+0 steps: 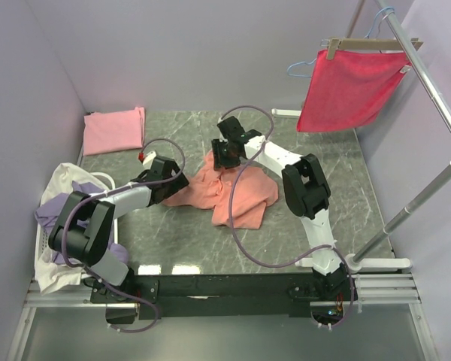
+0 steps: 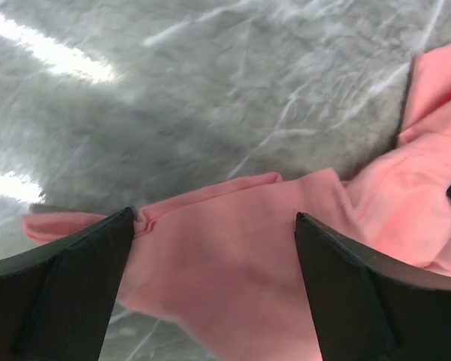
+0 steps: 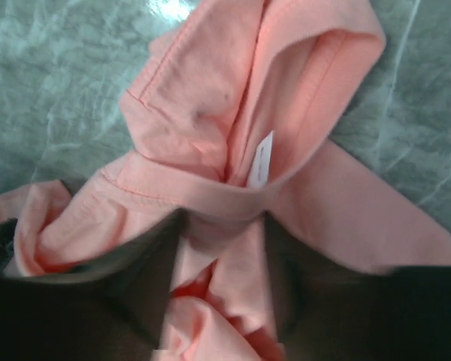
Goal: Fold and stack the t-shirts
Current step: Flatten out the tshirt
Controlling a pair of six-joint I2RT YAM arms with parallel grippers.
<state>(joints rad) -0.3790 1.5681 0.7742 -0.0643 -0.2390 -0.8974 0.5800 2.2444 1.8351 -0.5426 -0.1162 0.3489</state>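
A salmon-orange t-shirt (image 1: 237, 197) lies crumpled in the middle of the marble table (image 1: 180, 241). My right gripper (image 1: 224, 159) is at its far edge, closing on bunched cloth just below the collar (image 3: 219, 226), beside the white label (image 3: 261, 159). My left gripper (image 1: 179, 186) is at the shirt's left edge. It stands open (image 2: 214, 218), low over a flat flap of the shirt (image 2: 233, 263), with a finger on either side. A folded light pink t-shirt (image 1: 114, 129) lies at the back left. Lavender (image 1: 54, 209) and cream (image 1: 64, 177) t-shirts are heaped at the left.
The heap sits in a white basket (image 1: 41, 252) at the table's left edge. A crimson cloth (image 1: 353, 86) hangs from a hanger on a metal rack (image 1: 428, 83) at the back right; its pole stands at the right edge.
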